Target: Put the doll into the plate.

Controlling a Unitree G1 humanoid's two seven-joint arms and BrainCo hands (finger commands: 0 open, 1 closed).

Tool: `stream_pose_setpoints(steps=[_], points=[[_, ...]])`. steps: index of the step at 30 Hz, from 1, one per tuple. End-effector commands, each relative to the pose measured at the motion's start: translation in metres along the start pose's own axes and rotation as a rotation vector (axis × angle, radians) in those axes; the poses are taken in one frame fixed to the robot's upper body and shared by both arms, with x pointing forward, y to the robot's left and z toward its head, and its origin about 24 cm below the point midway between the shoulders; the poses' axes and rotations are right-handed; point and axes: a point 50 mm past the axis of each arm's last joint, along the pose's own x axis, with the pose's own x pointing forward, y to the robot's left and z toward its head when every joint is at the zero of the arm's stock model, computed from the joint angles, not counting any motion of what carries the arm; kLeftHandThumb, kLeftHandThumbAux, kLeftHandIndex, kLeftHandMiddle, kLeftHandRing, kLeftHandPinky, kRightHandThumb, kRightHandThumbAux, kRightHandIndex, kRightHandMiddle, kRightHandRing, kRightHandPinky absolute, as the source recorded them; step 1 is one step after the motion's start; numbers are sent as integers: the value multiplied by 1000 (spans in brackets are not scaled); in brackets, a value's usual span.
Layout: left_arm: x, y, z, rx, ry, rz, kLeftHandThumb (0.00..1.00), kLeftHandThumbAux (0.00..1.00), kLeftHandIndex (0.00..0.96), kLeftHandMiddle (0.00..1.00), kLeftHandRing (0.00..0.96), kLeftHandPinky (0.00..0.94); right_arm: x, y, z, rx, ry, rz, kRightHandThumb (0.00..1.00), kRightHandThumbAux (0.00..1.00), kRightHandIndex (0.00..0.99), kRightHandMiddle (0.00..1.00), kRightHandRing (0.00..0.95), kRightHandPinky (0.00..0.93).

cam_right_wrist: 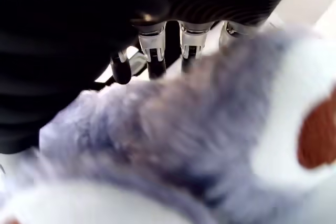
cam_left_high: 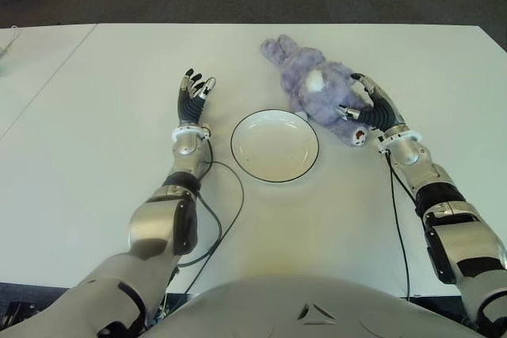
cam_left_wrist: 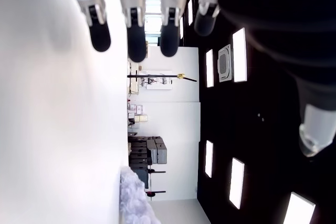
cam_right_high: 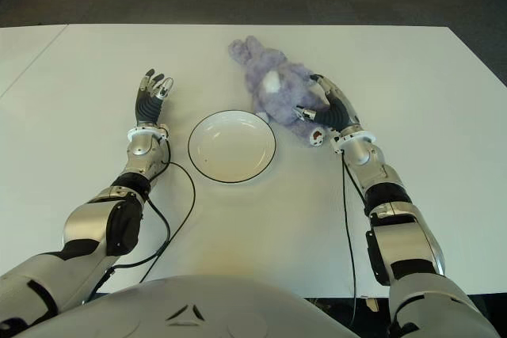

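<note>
Plate (cam_left_high: 275,146) at frame centre, bare. Left hand (cam_left_high: 194,95) left of plate, fingers slack, holding nothing. Right hand (cam_left_high: 371,112) right of centre, fingers open against doll (cam_left_high: 317,89) at its near end. Doll on table (cam_left_high: 95,132), upper right of plate, long axis running up-left, away from fingers.

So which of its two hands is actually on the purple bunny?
The right hand, open against the purple plush bunny just beyond the white plate. The left hand is on the plate's other side, fingers spread, holding nothing.
</note>
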Motion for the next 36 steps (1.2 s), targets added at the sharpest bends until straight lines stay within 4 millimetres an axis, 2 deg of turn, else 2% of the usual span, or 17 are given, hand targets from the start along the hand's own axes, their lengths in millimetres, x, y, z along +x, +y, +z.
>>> stream_pose_setpoints(steps=[1, 11, 16, 24, 30, 32, 34, 35, 36], points=[[-75, 15, -98, 47, 473, 43, 0, 532, 73, 168, 173, 167, 2, 28, -14, 60, 170, 120, 271, 567, 39, 0, 24, 112], [-75, 15, -98, 47, 467, 43, 0, 531, 81, 185, 188, 176, 4, 33, -16, 93, 215, 129, 341, 618, 43, 21, 49, 118], [-76, 16, -98, 46, 464, 42, 0, 531, 79, 171, 177, 159, 4, 34, -16, 93, 226, 122, 327, 628, 49, 28, 48, 95], [-75, 16, -98, 45, 468, 46, 0, 534, 81, 174, 178, 175, 3, 36, -21, 60, 272, 116, 333, 653, 58, 36, 51, 108], [-75, 18, -99, 35, 484, 47, 0, 534, 83, 180, 184, 175, 1, 39, -24, 17, 296, 110, 308, 653, 78, 64, 88, 172], [-75, 17, -98, 32, 476, 47, 0, 532, 82, 179, 185, 178, -2, 38, -28, 15, 324, 106, 336, 658, 95, 92, 124, 228], [-75, 16, -99, 31, 474, 48, 0, 529, 82, 179, 183, 172, -6, 36, -35, 20, 375, 103, 396, 671, 154, 254, 291, 354], [-76, 16, -99, 31, 474, 48, 0, 527, 81, 179, 182, 168, -8, 34, -38, 23, 396, 102, 434, 680, 218, 358, 379, 420], [-76, 16, -99, 31, 474, 47, 0, 527, 81, 179, 182, 168, -9, 34, -40, 25, 406, 102, 445, 682, 235, 384, 402, 437]])
